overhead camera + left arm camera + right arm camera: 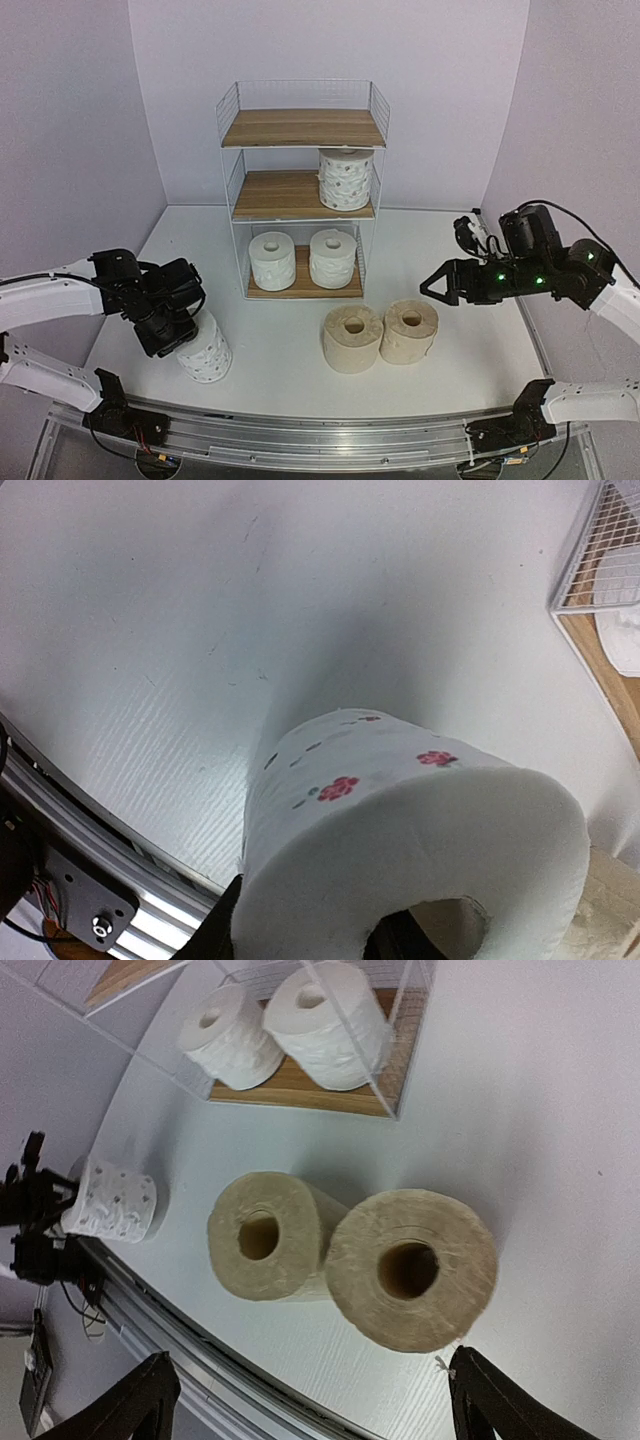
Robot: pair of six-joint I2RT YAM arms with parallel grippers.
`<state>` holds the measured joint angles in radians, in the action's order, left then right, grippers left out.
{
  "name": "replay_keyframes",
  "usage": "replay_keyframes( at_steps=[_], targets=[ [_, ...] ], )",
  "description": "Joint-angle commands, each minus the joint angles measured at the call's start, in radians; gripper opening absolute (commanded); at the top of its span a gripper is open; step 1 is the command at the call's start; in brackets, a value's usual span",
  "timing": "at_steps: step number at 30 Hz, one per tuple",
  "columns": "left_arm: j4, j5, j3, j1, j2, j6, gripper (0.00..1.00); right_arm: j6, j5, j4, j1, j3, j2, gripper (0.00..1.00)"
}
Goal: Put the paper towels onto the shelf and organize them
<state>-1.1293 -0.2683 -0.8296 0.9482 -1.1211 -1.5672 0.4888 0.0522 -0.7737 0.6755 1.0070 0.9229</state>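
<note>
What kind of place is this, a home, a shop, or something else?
Probably a robot test cell: plain walls box in a white table, two arms are mounted on a metal rail at its near edge, and the shelf with paper towels looks like a staged prop.

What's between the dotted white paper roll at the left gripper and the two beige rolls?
Nothing: bare white tabletop separates the dotted white roll from the nearer beige roll, per the top view.
</note>
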Motion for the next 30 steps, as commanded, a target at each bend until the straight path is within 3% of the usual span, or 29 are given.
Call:
replay_keyframes(
  at_steps=[1, 8, 12, 21, 30],
  targets=[
    [-0.005, 0.068, -0.137, -0.003, -0.002, -0.053, 0.07, -0.159, 0.076, 0.264, 0.146, -0.038, 0.021, 0.91],
    [-0.01, 0.207, -0.302, -0.002, -0.076, -0.141, 0.0, -0.402, -0.108, 0.546, 0.474, -0.002, 0.219, 0.91],
    [-0.045, 0.253, -0.4, -0.002, -0.14, -0.187, 0.0, -0.525, -0.181, 0.664, 0.582, 0.057, 0.385, 0.93],
    [-0.129, 0.342, -0.516, -0.002, -0.244, -0.264, 0.0, -0.602, -0.258, 0.898, 0.639, 0.151, 0.648, 0.98],
    [-0.063, 0.376, -0.486, -0.002, -0.227, -0.276, 0.0, -0.588, -0.306, 0.91, 0.64, 0.272, 0.832, 0.98]
  ],
)
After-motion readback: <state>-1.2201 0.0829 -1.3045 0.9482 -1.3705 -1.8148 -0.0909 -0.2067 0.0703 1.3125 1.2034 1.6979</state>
